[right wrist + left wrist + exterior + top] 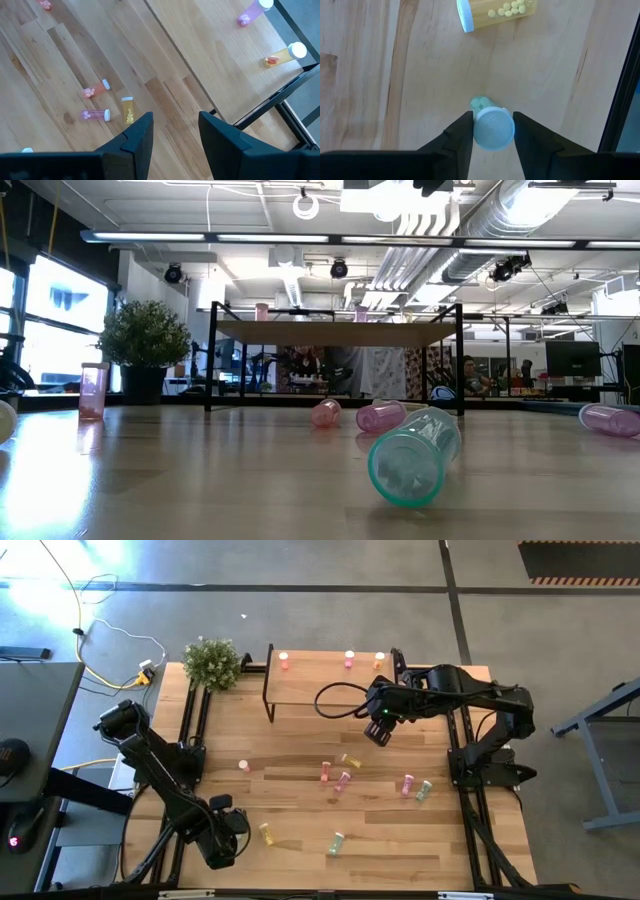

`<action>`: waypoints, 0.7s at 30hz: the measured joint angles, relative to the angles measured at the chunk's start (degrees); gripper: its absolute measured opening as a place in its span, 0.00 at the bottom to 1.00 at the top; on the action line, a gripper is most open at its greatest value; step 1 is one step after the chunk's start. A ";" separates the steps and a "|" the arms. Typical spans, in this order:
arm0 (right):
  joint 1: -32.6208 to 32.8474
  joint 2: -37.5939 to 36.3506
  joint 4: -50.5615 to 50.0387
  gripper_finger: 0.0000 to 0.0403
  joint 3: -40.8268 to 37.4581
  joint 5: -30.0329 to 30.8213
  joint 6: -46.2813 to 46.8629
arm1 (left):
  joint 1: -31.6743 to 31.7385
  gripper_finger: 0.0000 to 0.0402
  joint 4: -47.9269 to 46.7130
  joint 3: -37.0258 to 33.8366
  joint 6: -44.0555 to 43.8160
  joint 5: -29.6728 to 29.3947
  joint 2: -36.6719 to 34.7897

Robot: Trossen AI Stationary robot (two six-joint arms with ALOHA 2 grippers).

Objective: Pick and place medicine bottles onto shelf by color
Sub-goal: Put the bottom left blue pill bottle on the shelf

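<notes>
1. Left pincer [492, 131]: I am holding it low over the near left part of the tabletop [300, 840]. In my left wrist view, its two dark fingers [459, 137] are standing on either side of a mint-green bottle [492, 127], one at each flank of its white cap. The fingers are sitting just beside the cap; I cannot tell whether they are already pressing on it.

2. A yellow bottle [497, 11] with a white cap is lying on its side on the wood near the mint-green one, with small yellow pills showing through its wall.

3. Right pincer [378, 730]: I am hanging it in the air beside the front edge of the shelf [310, 690]. In my right wrist view its fingers [142, 132] are standing apart with only bare wood between them; it is released and gripping nothing.

4. Shelf contents: three bottles are standing on the light wood top along its far edge. A salmon-red one [284, 660] is sitting near the left end; a bright pink one [349, 659] and an orange one [379, 660] are sitting near the right end.

5. Remaining bottles: several pink, yellow and green ones are lying scattered across the middle of the tabletop, well apart from the shelf.

6. A small potted plant [212, 663] is standing at the far left corner of the tabletop.
</notes>
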 joint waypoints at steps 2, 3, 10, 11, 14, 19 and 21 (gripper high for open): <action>0.00 0.00 0.00 0.37 0.00 0.00 0.00 | 0.00 0.27 0.06 0.00 0.00 0.00 0.00; -0.02 0.00 0.00 0.37 0.00 0.00 0.00 | 0.00 0.27 0.08 0.00 -0.02 0.02 0.00; 0.00 0.00 0.00 0.37 0.00 0.00 0.00 | 0.55 0.29 0.02 0.79 -1.18 0.10 -0.03; 0.00 0.00 0.01 0.37 0.00 0.00 0.00 | 0.86 0.29 0.05 1.20 -0.96 0.13 -0.09; 0.00 0.00 0.01 0.37 0.00 -0.23 -0.14 | 2.76 0.29 0.02 3.08 0.79 0.12 -0.13; -0.15 -0.17 0.02 0.37 0.00 -0.39 -1.80 | 8.94 0.29 0.07 7.65 7.29 0.02 -0.16; -0.17 -0.50 0.29 0.37 0.02 -0.38 -2.16 | 12.33 0.29 0.06 9.60 10.46 -0.42 -0.17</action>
